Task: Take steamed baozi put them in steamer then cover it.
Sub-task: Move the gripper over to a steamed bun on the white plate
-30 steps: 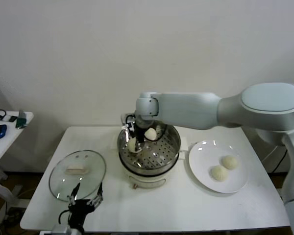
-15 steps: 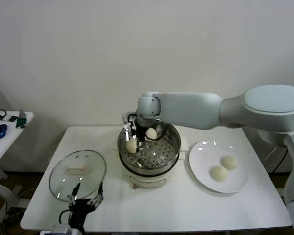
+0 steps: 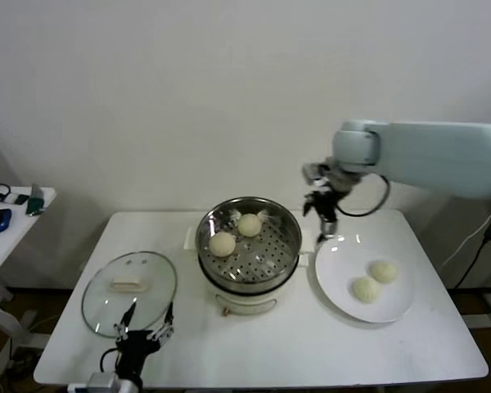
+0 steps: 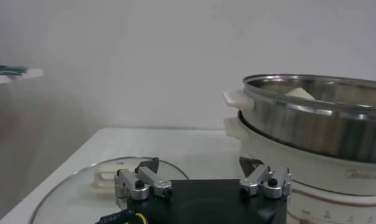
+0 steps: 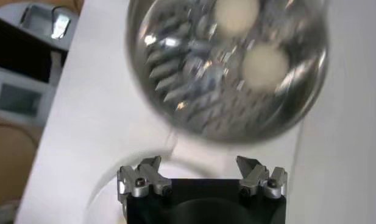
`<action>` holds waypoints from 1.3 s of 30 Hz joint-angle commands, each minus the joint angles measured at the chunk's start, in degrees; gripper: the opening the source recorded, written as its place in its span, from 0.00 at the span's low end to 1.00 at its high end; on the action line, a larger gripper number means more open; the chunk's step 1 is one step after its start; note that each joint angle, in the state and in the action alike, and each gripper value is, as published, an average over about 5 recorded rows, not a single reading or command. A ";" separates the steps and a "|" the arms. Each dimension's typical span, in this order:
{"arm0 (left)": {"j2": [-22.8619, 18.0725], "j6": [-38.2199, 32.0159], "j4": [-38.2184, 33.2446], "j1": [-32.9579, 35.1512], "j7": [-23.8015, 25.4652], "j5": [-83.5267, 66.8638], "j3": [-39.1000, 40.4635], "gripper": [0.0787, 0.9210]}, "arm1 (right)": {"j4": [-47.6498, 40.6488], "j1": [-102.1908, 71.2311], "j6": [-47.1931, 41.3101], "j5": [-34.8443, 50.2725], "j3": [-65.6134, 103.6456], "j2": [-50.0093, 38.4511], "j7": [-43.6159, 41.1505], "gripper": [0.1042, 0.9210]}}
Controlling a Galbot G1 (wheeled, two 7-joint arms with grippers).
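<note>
White plate (image 3: 341, 278), right of the steamer (image 3: 250, 246), held two baozi (image 3: 375, 280); the empty right gripper (image 3: 321, 221), jaws wide, hovered nearer; the left gripper (image 3: 139, 336) idled wide.

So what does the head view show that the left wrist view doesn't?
Head view only: the plate with two baozi, two baozi in the steamer, and the open right gripper raised between steamer and plate. Both: steamer, the steamer's side handle, lid, open left gripper.
</note>
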 commanded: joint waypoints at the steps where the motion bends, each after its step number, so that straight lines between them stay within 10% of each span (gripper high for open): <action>1: -0.12 -0.08 -0.21 0.14 0.01 -0.02 -0.18 0.88 | 6.17 -3.47 1.29 -12.35 -4.80 -18.17 -0.57 0.88; 31: -0.49 -0.41 -0.14 1.34 0.05 1.00 -0.59 0.88 | -11.32 -41.00 -3.64 -24.11 25.95 -9.85 7.55 0.88; 39: -0.47 -0.27 0.06 0.91 0.03 1.02 -0.46 0.88 | -11.96 -40.60 -3.45 -24.28 27.42 -9.65 7.85 0.74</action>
